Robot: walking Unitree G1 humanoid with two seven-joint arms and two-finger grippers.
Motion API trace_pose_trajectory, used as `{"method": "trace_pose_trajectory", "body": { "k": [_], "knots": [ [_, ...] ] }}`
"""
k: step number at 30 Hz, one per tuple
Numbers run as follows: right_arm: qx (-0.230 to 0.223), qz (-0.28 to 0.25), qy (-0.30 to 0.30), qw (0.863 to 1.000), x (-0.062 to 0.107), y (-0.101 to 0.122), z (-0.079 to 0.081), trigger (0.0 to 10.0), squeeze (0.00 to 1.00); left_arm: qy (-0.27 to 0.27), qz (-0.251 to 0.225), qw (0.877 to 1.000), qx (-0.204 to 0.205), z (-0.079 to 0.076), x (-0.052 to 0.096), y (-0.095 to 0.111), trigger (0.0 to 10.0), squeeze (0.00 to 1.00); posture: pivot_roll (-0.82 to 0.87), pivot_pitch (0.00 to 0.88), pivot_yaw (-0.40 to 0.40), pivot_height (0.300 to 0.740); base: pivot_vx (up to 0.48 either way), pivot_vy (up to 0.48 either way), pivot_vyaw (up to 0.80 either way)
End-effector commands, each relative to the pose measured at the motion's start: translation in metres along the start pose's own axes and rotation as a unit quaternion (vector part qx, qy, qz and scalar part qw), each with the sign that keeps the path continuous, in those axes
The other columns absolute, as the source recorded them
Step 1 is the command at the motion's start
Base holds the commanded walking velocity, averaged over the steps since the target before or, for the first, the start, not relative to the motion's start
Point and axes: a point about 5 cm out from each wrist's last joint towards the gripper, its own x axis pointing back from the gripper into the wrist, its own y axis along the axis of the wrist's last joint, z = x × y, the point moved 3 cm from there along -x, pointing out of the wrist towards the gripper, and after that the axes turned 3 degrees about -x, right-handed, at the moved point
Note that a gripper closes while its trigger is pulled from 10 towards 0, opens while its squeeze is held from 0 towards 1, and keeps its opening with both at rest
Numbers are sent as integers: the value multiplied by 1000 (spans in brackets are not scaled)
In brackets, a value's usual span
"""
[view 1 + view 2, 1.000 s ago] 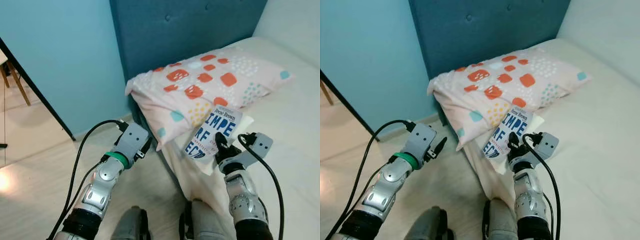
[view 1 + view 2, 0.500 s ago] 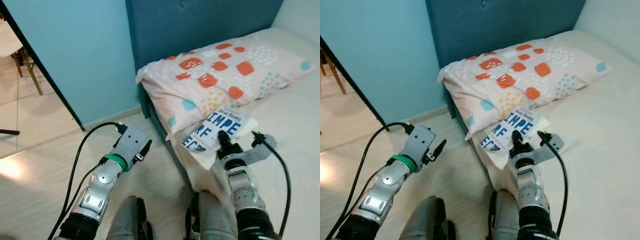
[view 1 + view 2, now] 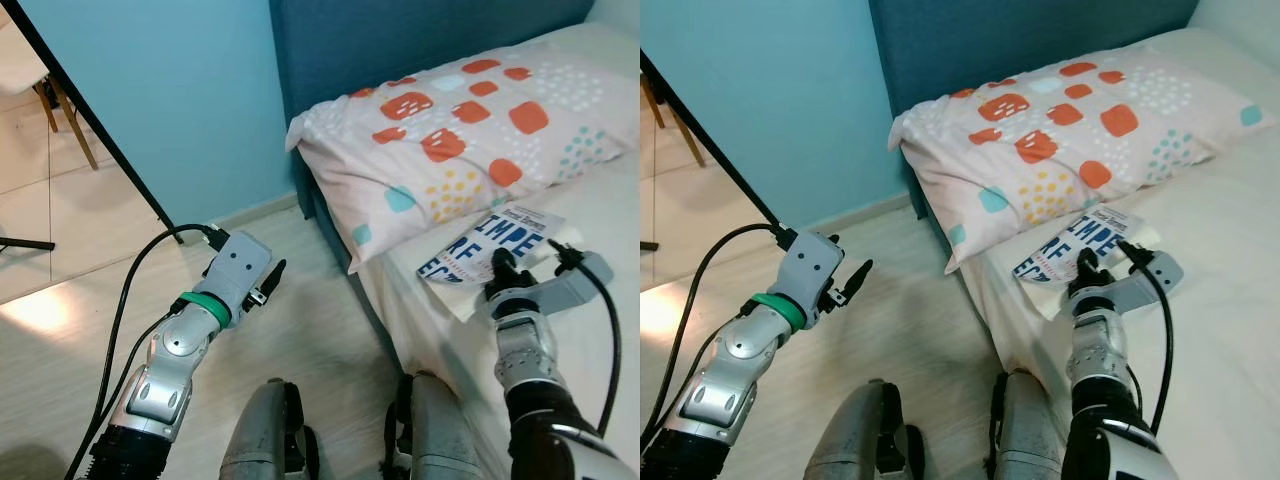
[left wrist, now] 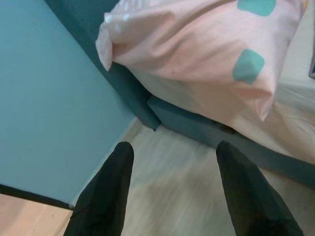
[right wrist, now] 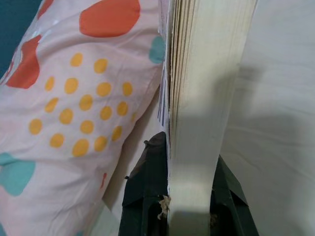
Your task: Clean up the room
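On the bed (image 3: 610,215), just beside the patterned pillow (image 3: 450,150), a book (image 3: 487,247) is clamped at its near edge by the right end effector (image 5: 178,196), its fingers (image 5: 147,189) closed on either side. Part of the cover's lettering is hidden. The left end effector (image 4: 172,187) hangs over the floor (image 3: 310,330), spread apart and holding nothing.
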Motion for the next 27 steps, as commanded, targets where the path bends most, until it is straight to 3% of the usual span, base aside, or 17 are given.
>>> {"method": "trace_pose_trajectory", "body": {
  "k": [1,7,8,9,17,18,19,20,23,27],
  "knots": [
    [-10,-3,-22,1000,1,0,-9,10000,0,-6,16,1000,5,-1,7,-7,10000,0,116,276,153,621,0,0,0],
    [-38,0,-38,999,-4,3,-12,10000,0,-10,22,1000,5,-1,14,-7,10000,0,132,287,155,621,0,0,0],
    [-36,3,-41,999,-5,4,-12,10000,733,-10,24,1000,5,-1,15,-7,10000,0,139,289,154,621,0,0,0],
    [-31,3,-42,999,-7,7,-12,10000,1000,-10,27,1000,6,-1,16,-7,10000,0,139,291,153,621,0,0,0],
    [-5,-11,-50,999,-12,23,-14,10000,1000,-11,33,999,8,-2,17,-7,10000,0,128,287,149,621,0,0,0],
    [0,-22,-55,998,-13,30,-16,10000,294,-11,34,999,10,-3,16,-8,10000,0,114,278,147,621,0,0,0],
    [0,-22,-55,998,-13,30,-16,10000,294,-11,34,999,10,-3,16,-8,10000,0,114,278,147,621,0,0,0],
    [3,-31,-58,998,-13,36,-18,10000,0,-12,34,999,11,-4,14,-8,10000,0,112,277,146,621,0,0,0],
    [6,-53,-63,997,-14,48,-23,10000,0,-13,32,999,15,-7,9,-7,10000,0,94,261,143,621,0,0,0],
    [-7,-63,-57,996,-12,48,-24,10000,0,-13,29,999,18,-8,6,-6,10000,0,74,247,136,621,0,0,0]
  ]
}}
